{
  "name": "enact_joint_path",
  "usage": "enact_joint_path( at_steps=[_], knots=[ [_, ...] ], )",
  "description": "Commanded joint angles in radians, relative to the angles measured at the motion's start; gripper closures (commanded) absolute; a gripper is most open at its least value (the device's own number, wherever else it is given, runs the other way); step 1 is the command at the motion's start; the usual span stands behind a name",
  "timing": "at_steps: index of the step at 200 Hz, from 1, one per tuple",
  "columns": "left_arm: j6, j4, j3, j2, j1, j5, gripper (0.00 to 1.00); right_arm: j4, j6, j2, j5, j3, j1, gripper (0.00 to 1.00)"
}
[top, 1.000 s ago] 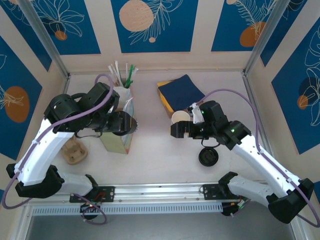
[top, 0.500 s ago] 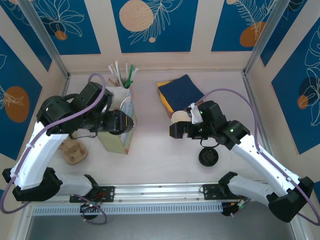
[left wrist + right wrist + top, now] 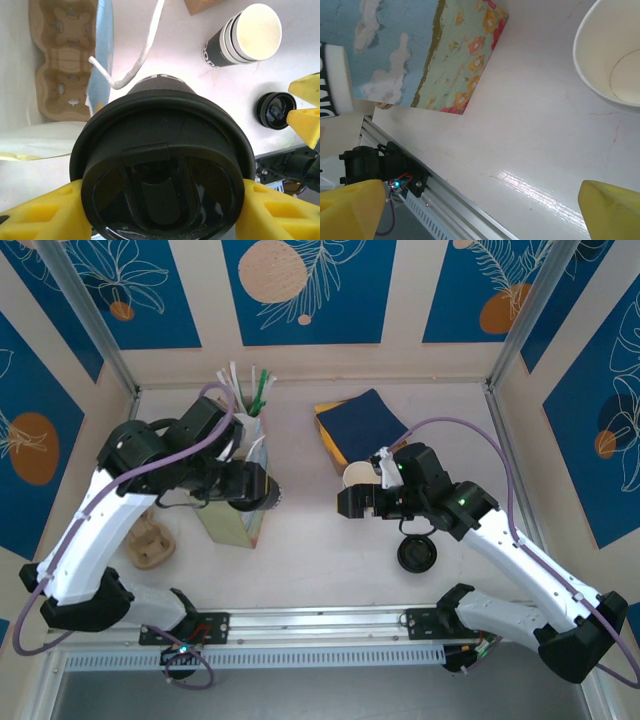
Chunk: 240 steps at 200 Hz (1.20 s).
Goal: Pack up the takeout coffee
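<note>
White tabletop is carrying a floral bag. Left gripper is clamping the takeout coffee over the bag's edge, its lid hiding most of the cup body. Right gripper is standing wide open, empty, right of the bag.

— What lies on the left half of the tabletop?
— The cup carrier is by the left edge. The bag is just right of it, and the straw holder stands behind the bag, toward the far left corner.
— And the takeout coffee?
— Off the tabletop, above the bag's right end, between the fingers of the left gripper.
— The rest?
— The napkin stack is toward the far edge, about mid-width. The open cup is just before it, and the loose lid lies nearer the near edge, right of that cup.
</note>
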<state>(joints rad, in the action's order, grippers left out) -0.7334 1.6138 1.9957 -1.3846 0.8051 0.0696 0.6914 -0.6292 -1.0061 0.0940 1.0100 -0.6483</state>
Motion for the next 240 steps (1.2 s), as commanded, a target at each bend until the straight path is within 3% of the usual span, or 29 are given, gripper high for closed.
enact_joint_path(
  at_steps=[1,64,127,240],
  knots=[
    [0.023,0.019,0.028,-0.032,-0.008,-0.056,0.41,0.002,-0.004,0.013,-0.021,0.014,-0.006,0.01],
    [0.063,-0.032,0.121,-0.158,-0.01,-0.074,0.42,0.016,0.005,0.035,-0.039,0.001,0.004,0.01],
    [0.118,0.005,0.331,-0.322,-0.025,-0.076,0.42,0.017,0.014,0.038,-0.027,0.001,0.028,0.01],
    [0.15,-0.061,0.492,-0.415,-0.118,-0.122,0.43,0.026,0.022,0.049,-0.017,-0.011,0.068,0.01]
  ],
)
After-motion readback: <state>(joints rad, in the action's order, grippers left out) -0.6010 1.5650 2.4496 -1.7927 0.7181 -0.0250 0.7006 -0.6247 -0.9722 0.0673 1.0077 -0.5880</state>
